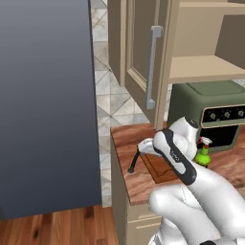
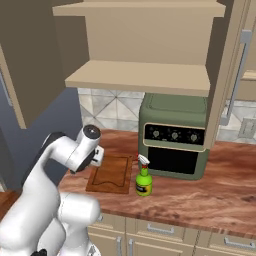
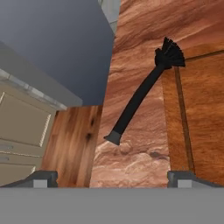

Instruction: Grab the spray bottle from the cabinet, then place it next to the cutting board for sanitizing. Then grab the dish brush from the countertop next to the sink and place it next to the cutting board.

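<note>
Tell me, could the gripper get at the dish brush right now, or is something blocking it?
Probably yes. The open gripper looks straight along at the dish brush, which lies bare on the countertop beside the cutting board; nothing sits between them.

Bare counter [image 2: 200, 197] lies open right of the spray bottle [image 2: 143, 182]; the olive-green oven [image 2: 175, 135] blocks behind.

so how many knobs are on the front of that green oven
3, in a row on the dark panel of the oven above its door: left knob, middle knob, right knob.
</note>
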{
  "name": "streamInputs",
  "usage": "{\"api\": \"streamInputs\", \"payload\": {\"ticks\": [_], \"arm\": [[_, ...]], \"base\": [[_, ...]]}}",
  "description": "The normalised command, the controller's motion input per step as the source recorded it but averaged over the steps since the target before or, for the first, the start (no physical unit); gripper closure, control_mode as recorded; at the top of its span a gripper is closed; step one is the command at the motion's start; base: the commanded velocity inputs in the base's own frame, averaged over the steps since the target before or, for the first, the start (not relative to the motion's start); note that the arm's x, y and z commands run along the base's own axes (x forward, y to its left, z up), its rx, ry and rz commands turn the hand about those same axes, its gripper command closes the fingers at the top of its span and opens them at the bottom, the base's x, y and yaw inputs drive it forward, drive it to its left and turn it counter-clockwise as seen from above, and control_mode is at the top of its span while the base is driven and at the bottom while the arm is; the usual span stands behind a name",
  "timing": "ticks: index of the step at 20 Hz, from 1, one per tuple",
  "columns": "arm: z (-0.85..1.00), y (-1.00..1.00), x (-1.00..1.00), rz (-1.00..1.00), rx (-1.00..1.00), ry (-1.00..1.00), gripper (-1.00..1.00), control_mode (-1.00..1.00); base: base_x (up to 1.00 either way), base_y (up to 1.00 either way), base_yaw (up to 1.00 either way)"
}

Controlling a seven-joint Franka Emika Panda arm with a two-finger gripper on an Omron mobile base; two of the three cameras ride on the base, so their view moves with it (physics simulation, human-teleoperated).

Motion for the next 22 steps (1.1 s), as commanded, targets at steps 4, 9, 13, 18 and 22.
{"api": "streamInputs", "payload": {"ticks": [4, 9, 13, 18, 22], "arm": [[0.39, -0.25, -0.48, 0.00, 0.04, -0.09, -1.00, -1.00], [0.65, -0.17, -0.62, 0.00, 0.02, -0.15, -1.00, -1.00], [0.86, 0.00, -0.68, 0.00, 0.00, -0.17, -1.00, -1.00], [0.94, 0.00, -0.75, 0.00, 0.00, -0.19, -1.00, -1.00], [0.86, 0.00, -0.75, 0.00, 0.00, -0.11, -1.00, -1.00]], "base": [[0.00, 0.00, 0.00], [0.00, 0.00, 0.00], [0.00, 0.00, 0.00], [0.00, 0.00, 0.00], [0.00, 0.00, 0.00]]}}
